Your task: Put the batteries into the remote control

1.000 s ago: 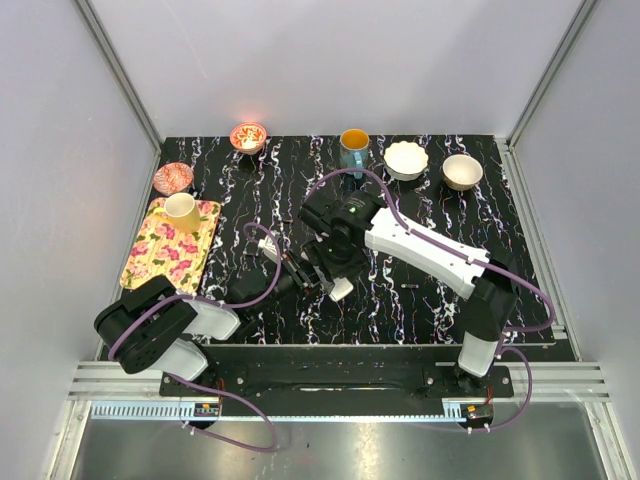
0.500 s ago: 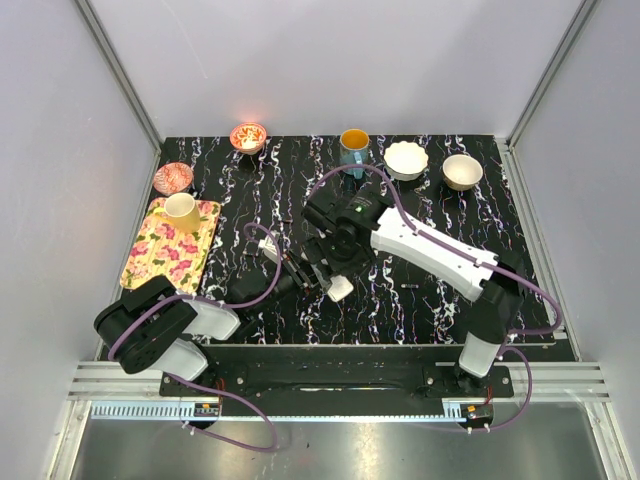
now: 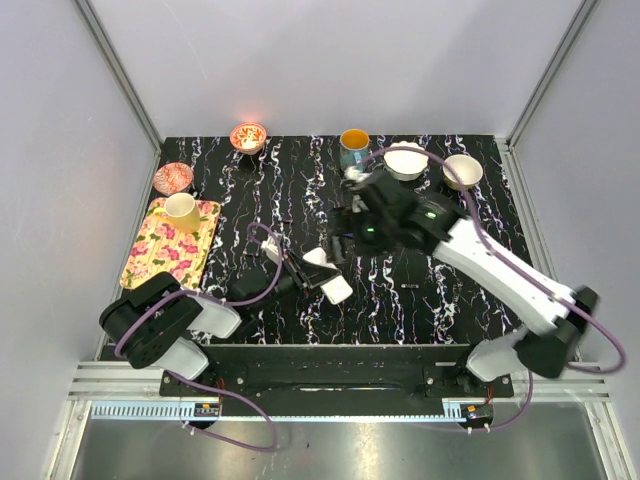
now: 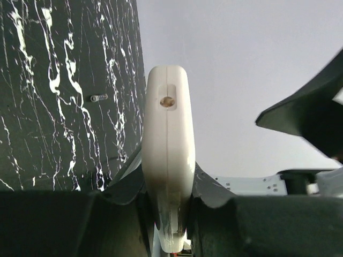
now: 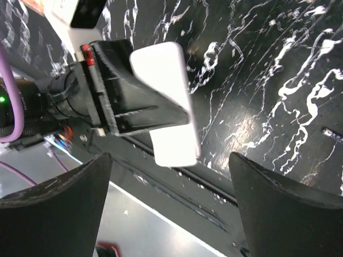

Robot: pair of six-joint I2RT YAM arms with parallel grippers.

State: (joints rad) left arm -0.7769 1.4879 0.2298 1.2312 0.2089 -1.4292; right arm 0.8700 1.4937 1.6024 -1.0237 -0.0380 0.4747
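**Remote held flat, right claw spread beside it**

The left claw is clenched on the remote and holds it flat over the worktop at the centre of the top view. Its long axis runs from upper left to lower right. The right claw stands wide and empty just to its upper right, facing its plain white back. A tiny slim piece, perhaps a battery, lies to the lower right, nearer the right arm. No battery bay shows, and other batteries cannot be made out.
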